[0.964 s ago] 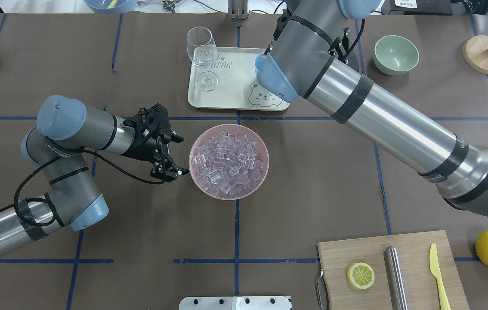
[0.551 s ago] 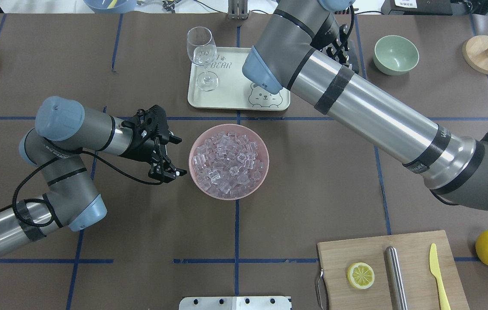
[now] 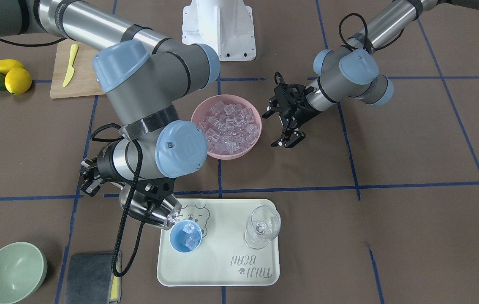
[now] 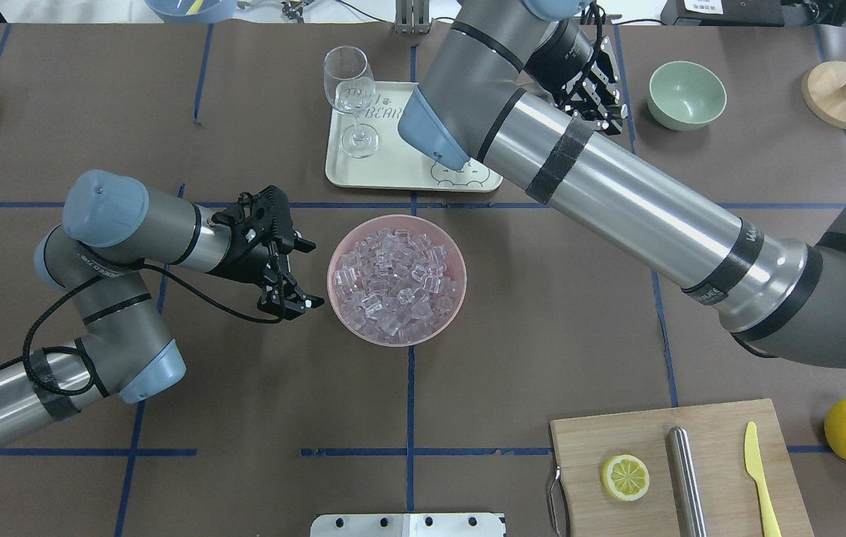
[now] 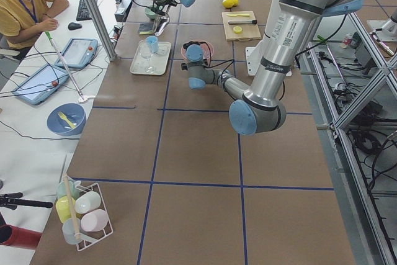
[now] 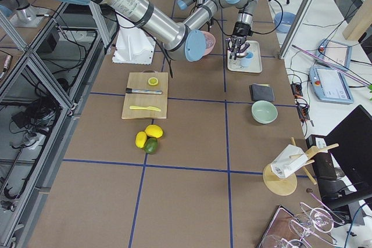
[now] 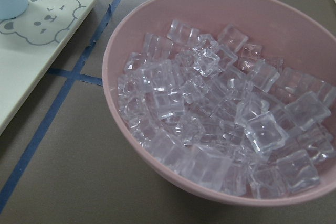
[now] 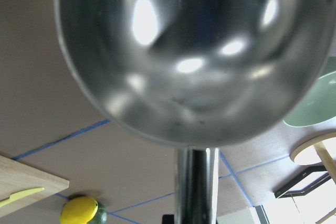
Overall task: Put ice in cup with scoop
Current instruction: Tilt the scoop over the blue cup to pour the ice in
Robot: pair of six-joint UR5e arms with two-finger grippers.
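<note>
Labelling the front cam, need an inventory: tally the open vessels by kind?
bowls: 2, pink bowl, green bowl
cup: 1
wine glass: 1
Total: 4

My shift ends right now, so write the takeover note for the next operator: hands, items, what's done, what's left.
Right hand: shut on the scoop, tipped at the cup on the tray.
Left hand: open, empty, beside the pink bowl.
Done: some ice is in the cup; one more cube seems to sit at the scoop's lip.
Left: finish the pour; probably scoop more from the pink bowl, which is full.
</note>
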